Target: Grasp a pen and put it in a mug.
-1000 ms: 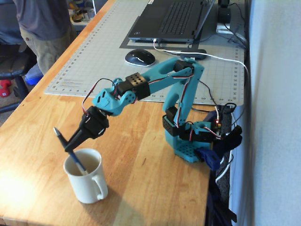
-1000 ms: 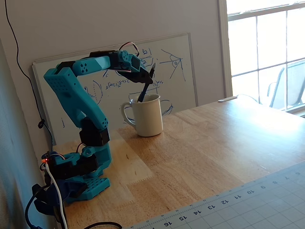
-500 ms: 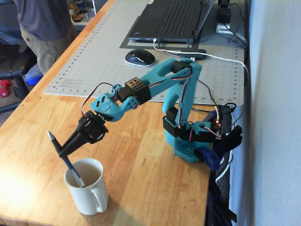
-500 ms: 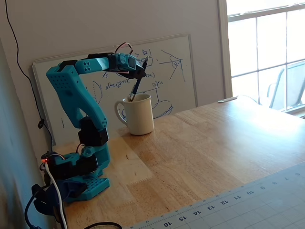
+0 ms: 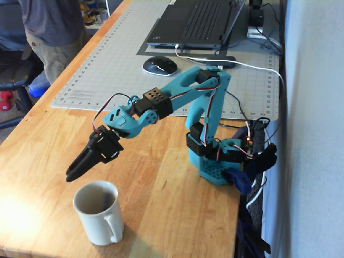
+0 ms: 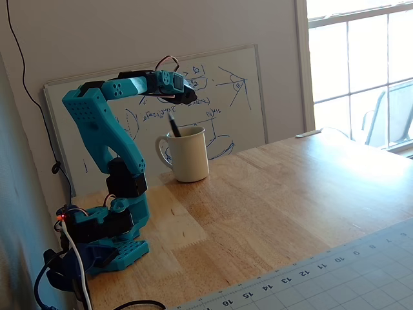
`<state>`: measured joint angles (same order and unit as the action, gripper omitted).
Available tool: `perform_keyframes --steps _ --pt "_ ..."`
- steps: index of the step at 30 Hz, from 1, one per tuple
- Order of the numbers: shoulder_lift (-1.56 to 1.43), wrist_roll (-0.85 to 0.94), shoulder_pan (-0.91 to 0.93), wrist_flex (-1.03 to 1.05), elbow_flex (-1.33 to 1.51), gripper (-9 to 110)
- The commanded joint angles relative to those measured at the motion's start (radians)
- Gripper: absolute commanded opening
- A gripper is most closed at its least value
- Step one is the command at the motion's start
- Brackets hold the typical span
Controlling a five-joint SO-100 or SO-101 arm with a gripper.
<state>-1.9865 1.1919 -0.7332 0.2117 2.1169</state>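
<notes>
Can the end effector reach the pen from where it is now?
Probably yes. The pen stands in the mug with its top above the rim, and the end effector hangs just above it with nothing between. Its jaws look closed, so they must open first.

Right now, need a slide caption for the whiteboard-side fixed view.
Teal arm's gripper poised above the cream mug, dark pen standing inside, whiteboard behind.

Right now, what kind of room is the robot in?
Probably a home office or workshop: a laptop and mouse sit on a cutting mat, and a scribbled whiteboard leans against the wall.
</notes>
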Motion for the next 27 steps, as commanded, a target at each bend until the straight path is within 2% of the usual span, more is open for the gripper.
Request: perform_keyframes --steps 1,7,10,13,21,27 --pt "-0.028 -0.005 -0.002 -0.032 -0.103 23" --pt "-0.064 -0.021 0.006 -0.026 -0.097 24" --pt "-0.107 -0.101 0.035 -0.02 -0.087 24" --pt "-0.158 -0.281 0.094 -0.017 -0.08 24" --pt "-0.339 -0.916 0.325 0.107 0.054 24" --pt "-0.563 -1.178 0.471 0.239 0.262 24"
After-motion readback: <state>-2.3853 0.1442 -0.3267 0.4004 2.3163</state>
